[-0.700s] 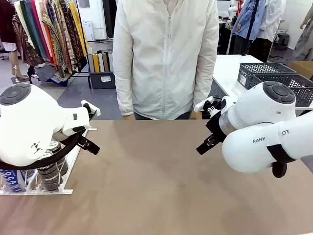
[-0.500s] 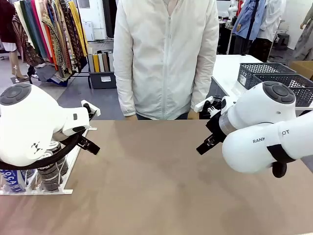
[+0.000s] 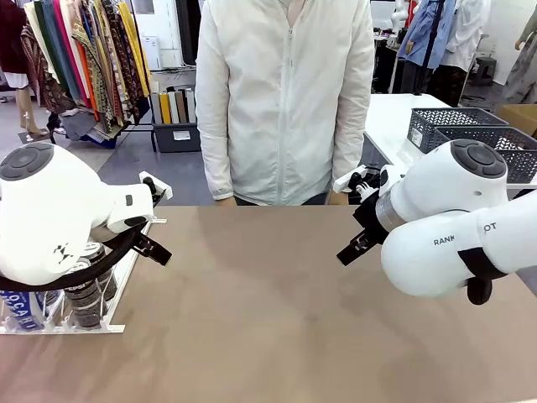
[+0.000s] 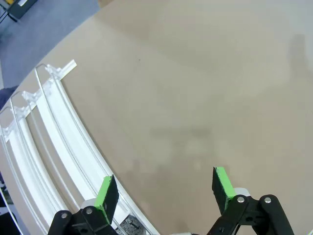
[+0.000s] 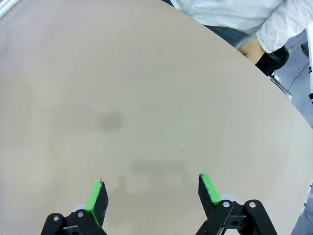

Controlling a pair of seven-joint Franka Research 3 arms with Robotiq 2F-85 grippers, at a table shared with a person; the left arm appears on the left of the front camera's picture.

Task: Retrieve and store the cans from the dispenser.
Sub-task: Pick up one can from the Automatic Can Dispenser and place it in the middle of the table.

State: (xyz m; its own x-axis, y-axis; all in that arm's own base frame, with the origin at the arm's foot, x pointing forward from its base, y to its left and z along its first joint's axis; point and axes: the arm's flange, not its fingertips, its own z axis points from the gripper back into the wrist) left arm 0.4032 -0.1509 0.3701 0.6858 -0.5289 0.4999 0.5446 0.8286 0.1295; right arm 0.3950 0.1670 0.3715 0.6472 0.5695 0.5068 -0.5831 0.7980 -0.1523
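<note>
Left arm (image 3: pixel 50 218), right arm (image 3: pixel 436 243) white, grey caps (image 3: pixel 27 159); left gripper (image 4: pixel 164 186), right gripper (image 5: pixel 151 193) black, green pads (image 4: pixel 106 192)

The dispenser (image 3: pixel 107 328), a flat white rack of parallel rails, lay on the table (image 3: pixel 277 319) at the lower left of the front view, a white cross bar closing its near end. The cans (image 3: pixel 84 304) sat in its lanes, only partly visible: a blue-and-white can (image 3: pixel 20 309) with blue lettering in the leftmost lane and a dark can (image 3: pixel 84 312) just right of it, seemingly upright. How many stood behind could not be told. In the left wrist view the white rails (image 4: pixel 54 122) curved from the upper left to the bottom edge.
</note>
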